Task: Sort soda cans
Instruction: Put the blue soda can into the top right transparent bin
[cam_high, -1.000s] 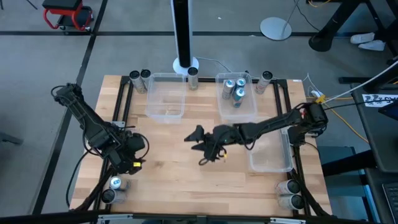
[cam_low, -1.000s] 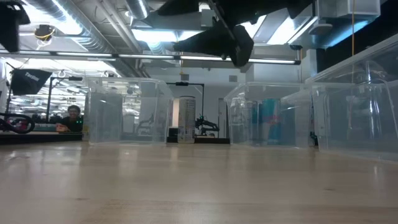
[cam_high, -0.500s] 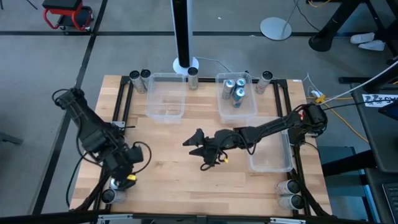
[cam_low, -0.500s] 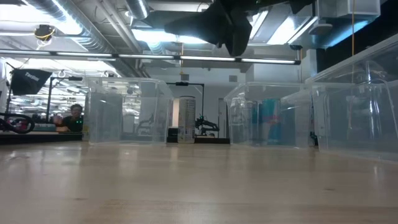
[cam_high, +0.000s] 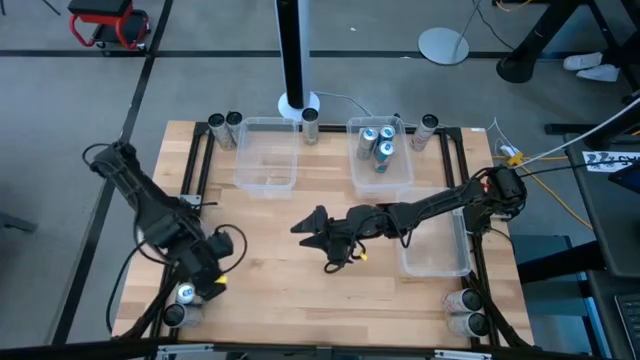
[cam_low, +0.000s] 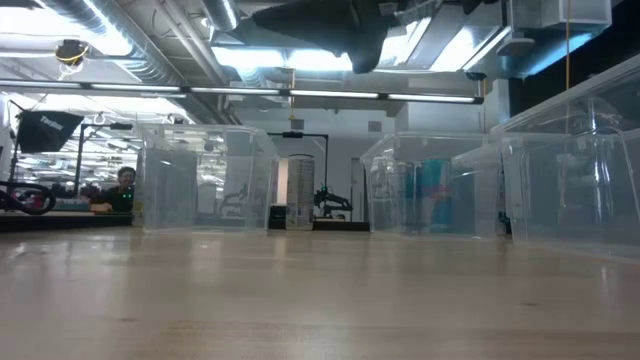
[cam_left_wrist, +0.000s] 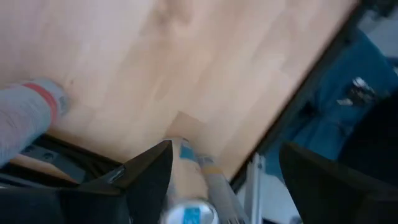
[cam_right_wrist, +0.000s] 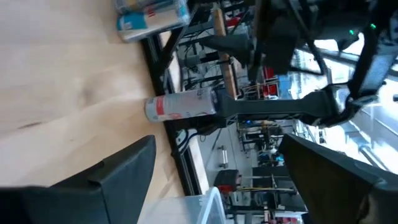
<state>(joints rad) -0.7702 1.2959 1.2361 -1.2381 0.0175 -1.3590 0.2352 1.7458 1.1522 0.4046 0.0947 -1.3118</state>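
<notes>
Two soda cans stand at the table's near-left corner: one with a blue top (cam_high: 185, 293) and a darker one (cam_high: 175, 314). My left gripper (cam_high: 207, 283) hangs open just above them. In its wrist view the blue-topped can (cam_left_wrist: 186, 208) shows between the spread fingers, closer to one of them, and a grey can with a red band (cam_left_wrist: 28, 118) lies aside. My right gripper (cam_high: 315, 245) is open over the table's middle, above bare wood, and shows at the low view's top (cam_low: 320, 20). Three blue cans (cam_high: 378, 146) sit in the far middle bin.
An empty clear bin (cam_high: 266, 153) stands at the far left-centre, the bin with cans (cam_high: 398, 172) beside it, and a third bin (cam_high: 437, 250) under my right forearm. Cans stand along the far edge (cam_high: 225, 124) (cam_high: 311, 120) (cam_high: 428, 125) and at the near-right corner (cam_high: 467, 310).
My left gripper has moved toward the table's near edge, over the cans at the near-left corner. My right gripper has risen a little, staying open.
</notes>
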